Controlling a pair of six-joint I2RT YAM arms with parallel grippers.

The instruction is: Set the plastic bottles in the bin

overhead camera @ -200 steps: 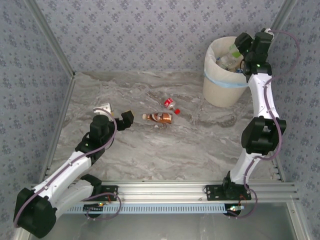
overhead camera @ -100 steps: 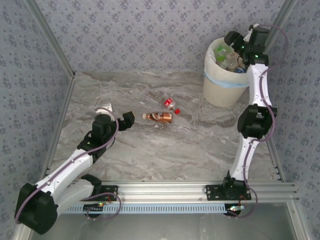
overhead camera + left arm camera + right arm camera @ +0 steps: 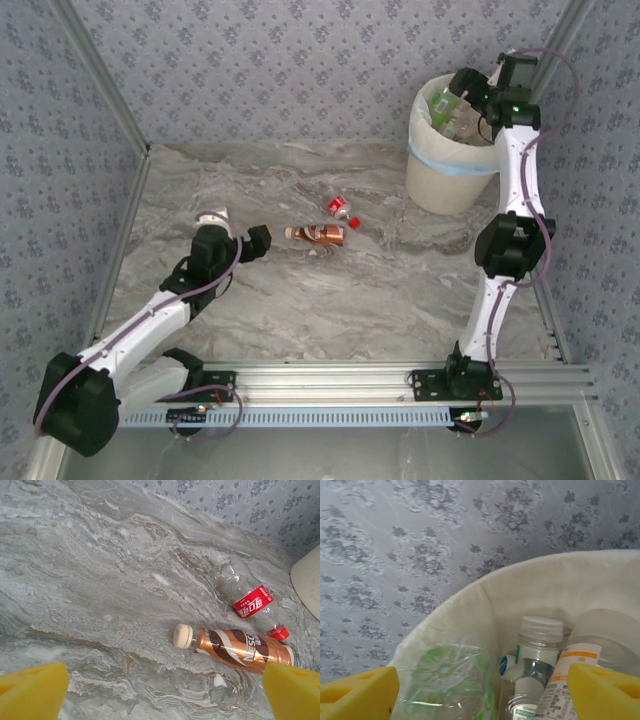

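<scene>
1. My right tool (image 3: 480, 692) hangs spread above the bin (image 3: 440, 180); bottles (image 3: 540, 645) lie inside.
2. My left tool (image 3: 165, 690), spread, faces the brown bottle (image 3: 235, 650) on the counter (image 3: 100, 580), left of the bin.
3. I should straddle its middle squarely before closing.

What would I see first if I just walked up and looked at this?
Probably the big cream bin at the far right of the table, with clear bottles piled inside and the right arm stretched up over it. Next, lying alone mid-table, a shiny brown bottle and a red-labelled bottle.
</scene>
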